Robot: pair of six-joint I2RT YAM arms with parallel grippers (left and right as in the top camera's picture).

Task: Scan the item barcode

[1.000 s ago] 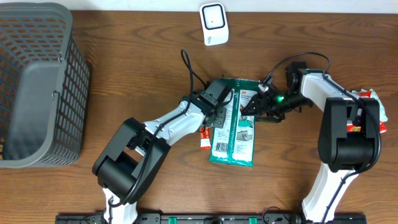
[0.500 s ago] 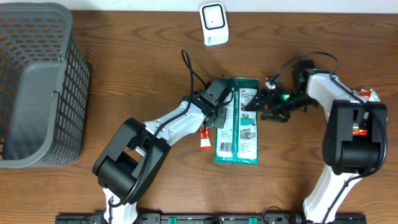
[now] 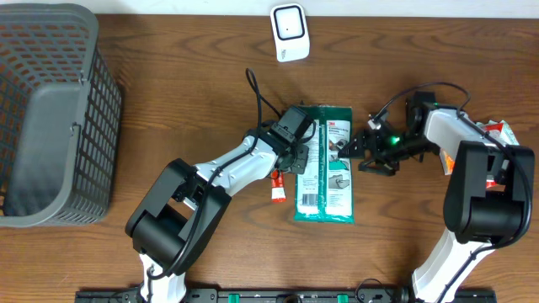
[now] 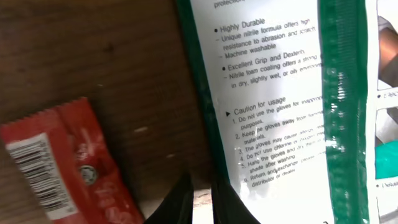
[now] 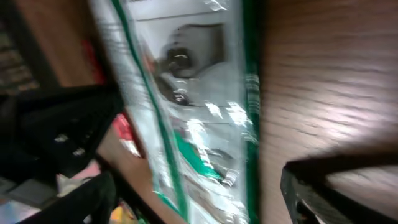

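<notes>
Pack (image 3: 324,164) being left flat on worktop (image 3: 210,84), well apart from scanner (image 3: 289,32). Left gripper (image 3: 300,158) being held at left edge, fingers nearly together; pinch cannot be told. Right gripper (image 3: 357,151) being held spread beside right edge, likely readying lift.

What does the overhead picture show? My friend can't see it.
A green packet lies on a wooden table between the robot's left arm and right arm. A grey basket stands at the left, a white scanner at the top.
</notes>
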